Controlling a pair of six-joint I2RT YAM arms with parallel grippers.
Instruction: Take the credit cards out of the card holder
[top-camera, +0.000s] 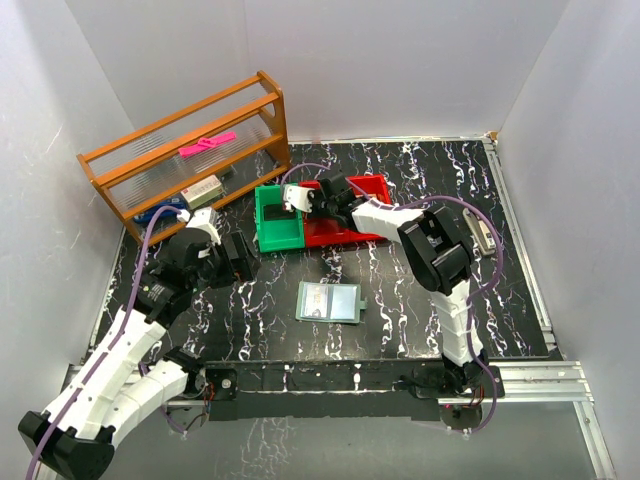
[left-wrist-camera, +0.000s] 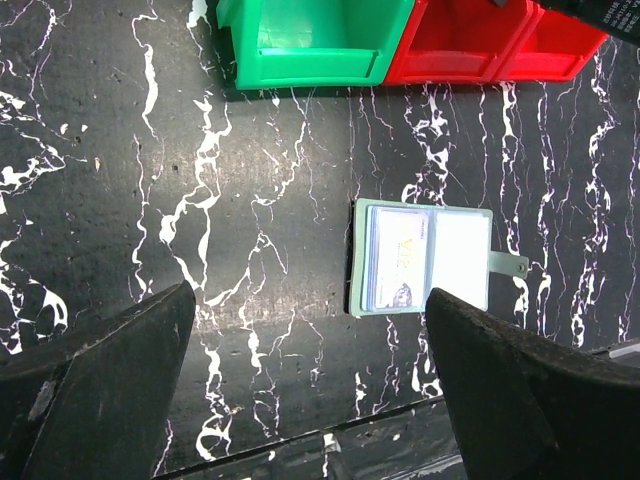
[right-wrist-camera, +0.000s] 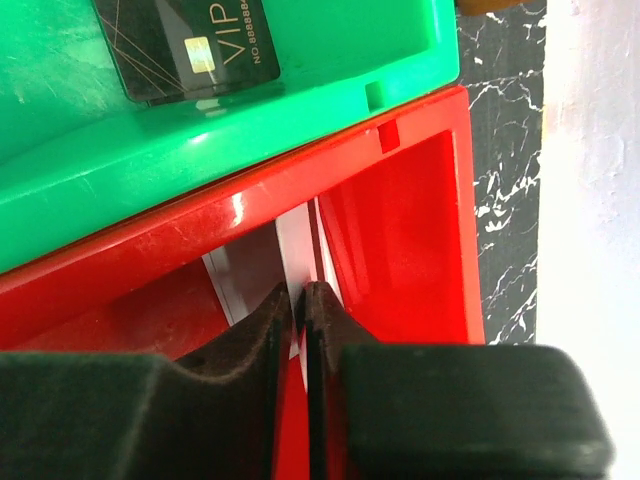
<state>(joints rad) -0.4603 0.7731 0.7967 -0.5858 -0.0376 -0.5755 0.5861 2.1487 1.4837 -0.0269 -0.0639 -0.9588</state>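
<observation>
The card holder (top-camera: 329, 301) lies open on the black marble table; in the left wrist view (left-wrist-camera: 425, 258) its left half holds a printed credit card (left-wrist-camera: 400, 262) and its right half looks plain white. My left gripper (left-wrist-camera: 310, 300) is open and empty, above the table to the left of the holder; the top view (top-camera: 236, 258) shows it too. My right gripper (right-wrist-camera: 302, 292) is shut on a thin white credit card (right-wrist-camera: 298, 245), held edge-on over the red bin (right-wrist-camera: 420, 220). A black VIP card (right-wrist-camera: 185, 45) lies in the green bin (right-wrist-camera: 330, 110).
The green bin (top-camera: 277, 218) and the red bin (top-camera: 345, 215) stand side by side at the back middle. A wooden shelf (top-camera: 190, 150) with a pink item (top-camera: 207, 145) stands at the back left. A grey object (top-camera: 482, 236) lies near the right edge.
</observation>
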